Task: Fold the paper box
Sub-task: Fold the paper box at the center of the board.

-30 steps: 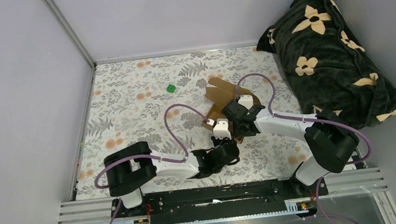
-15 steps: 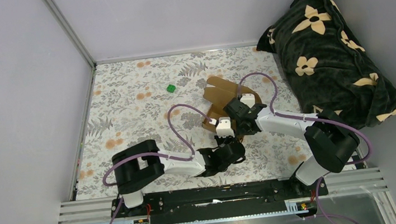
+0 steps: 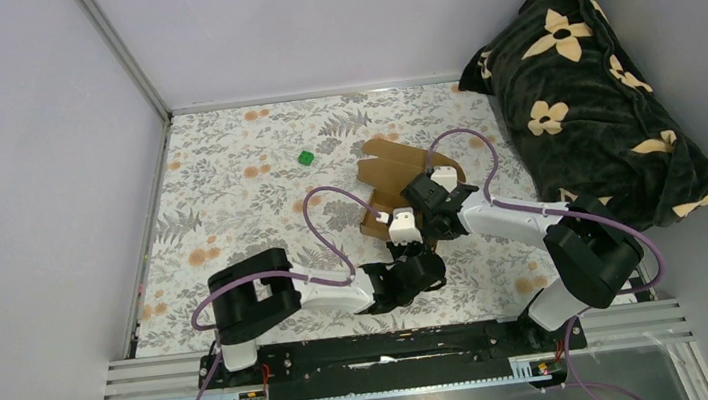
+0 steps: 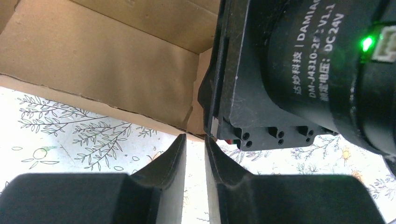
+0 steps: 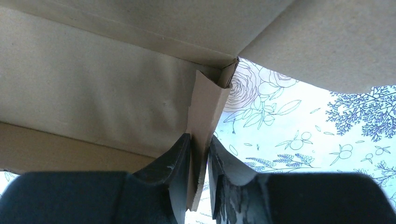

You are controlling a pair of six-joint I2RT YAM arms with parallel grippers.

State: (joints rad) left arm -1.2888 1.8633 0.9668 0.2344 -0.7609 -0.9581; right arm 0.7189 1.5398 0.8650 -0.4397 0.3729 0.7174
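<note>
Your left arm has swung its elbow in toward the middle over the last second. The right hand (image 5: 200, 140) has squeezed down and is now pinching a thin folded flap of the paper box (image 3: 385, 169).

The box sits just right of the centre of the desk (image 3: 229, 194). From above both wrists cover its near side, so you can't see that part.

On the left hand (image 4: 195, 140) the fingers are almost together with a thin slit between them, tips right at the box's lower edge. I can't tell if any cardboard is nipped. A black motor housing (image 4: 303, 70) blocks the right half of that wrist view.

Count:
- one box, plain matte brown cardboard with creases and rough-cut edges
- one tiny green cube (image 3: 306, 157) toward the far edge
- one dark plush cushion (image 3: 588, 83) with cream flowers at the far right corner

The desk wears a leafy floral print cloth.
</note>
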